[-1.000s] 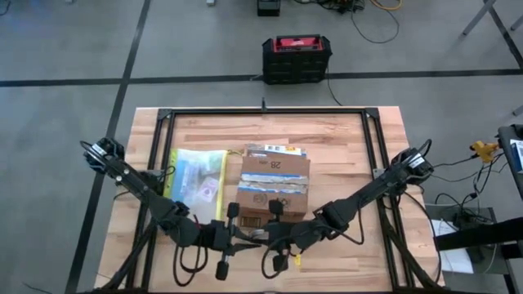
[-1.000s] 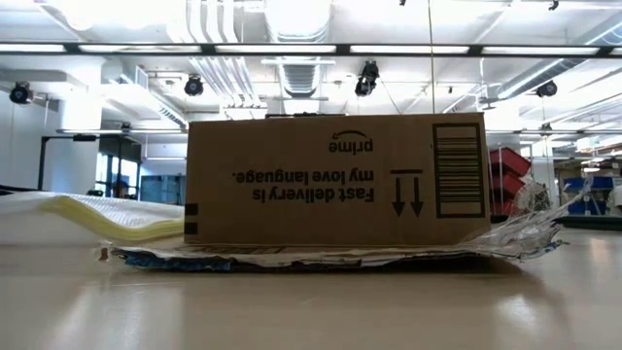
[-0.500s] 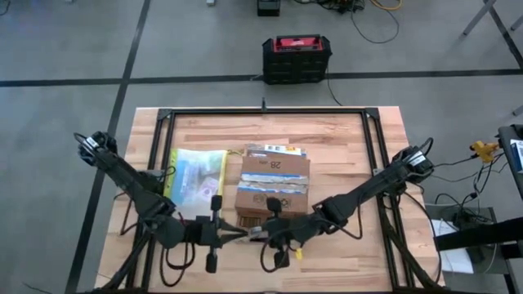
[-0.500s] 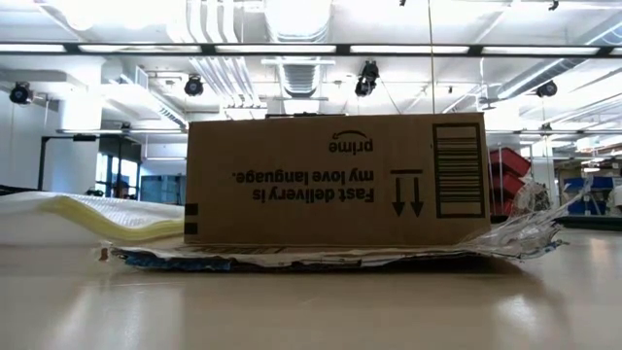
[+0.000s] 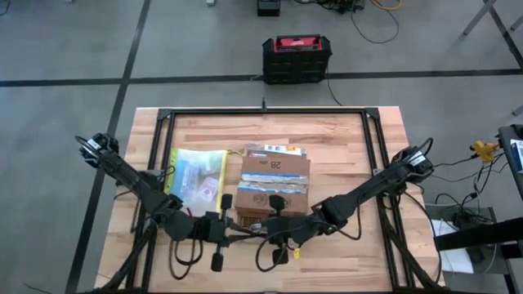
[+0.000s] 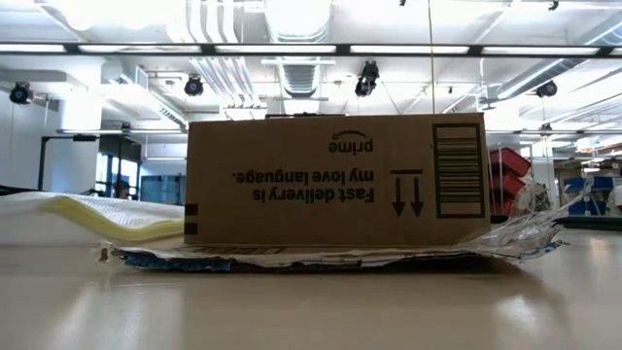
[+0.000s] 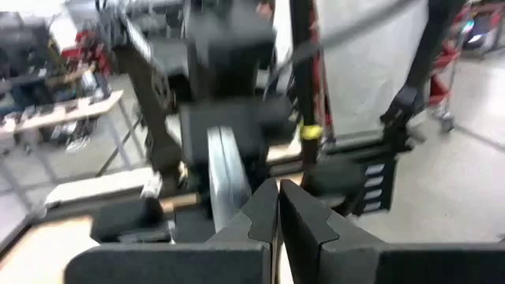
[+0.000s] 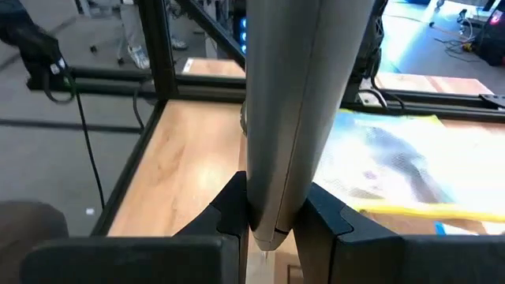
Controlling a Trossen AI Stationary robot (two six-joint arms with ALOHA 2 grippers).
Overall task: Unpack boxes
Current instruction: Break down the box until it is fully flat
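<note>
In the low view, both tools are out of frame.

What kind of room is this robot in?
Probably a robot lab or workshop. Long ceiling lights and bare pipes hang overhead, cables trail over the grey floor, and a cardboard box sits on a wooden workbench.
</note>
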